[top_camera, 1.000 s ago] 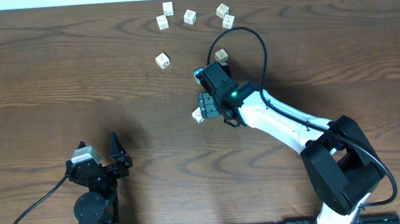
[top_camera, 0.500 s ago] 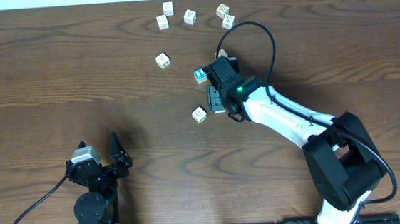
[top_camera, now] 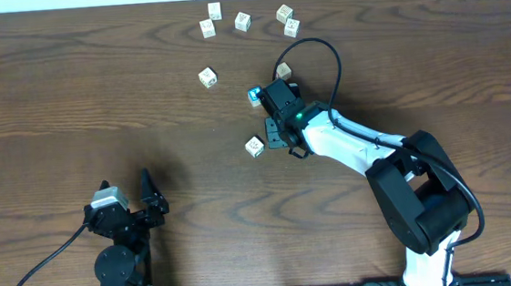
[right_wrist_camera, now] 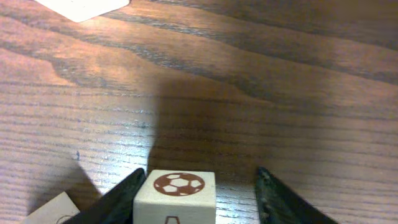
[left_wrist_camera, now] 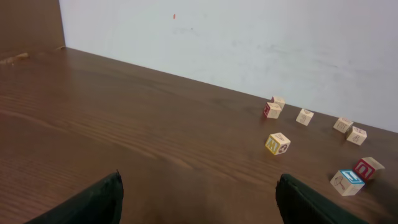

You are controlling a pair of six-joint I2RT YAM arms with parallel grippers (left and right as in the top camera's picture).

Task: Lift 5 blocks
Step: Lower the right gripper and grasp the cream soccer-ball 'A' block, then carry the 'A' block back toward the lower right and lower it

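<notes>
Grained wooden table [top_camera: 50, 86]. The left gripper [left_wrist_camera: 199, 180] sits near the front edge, fingers spread wide. The blocks [top_camera: 242, 21], cream cubes, scatter toward the far edge; the outstretched right gripper [right_wrist_camera: 200, 180] straddles one football-printed block [right_wrist_camera: 175, 196], fingers apart.

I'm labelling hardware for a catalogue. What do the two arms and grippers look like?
The right arm has a white link between black joints, a green light and a looping black cable. The left arm is black with a grey cap. The left gripper and right gripper have dark tapered fingers.
</notes>
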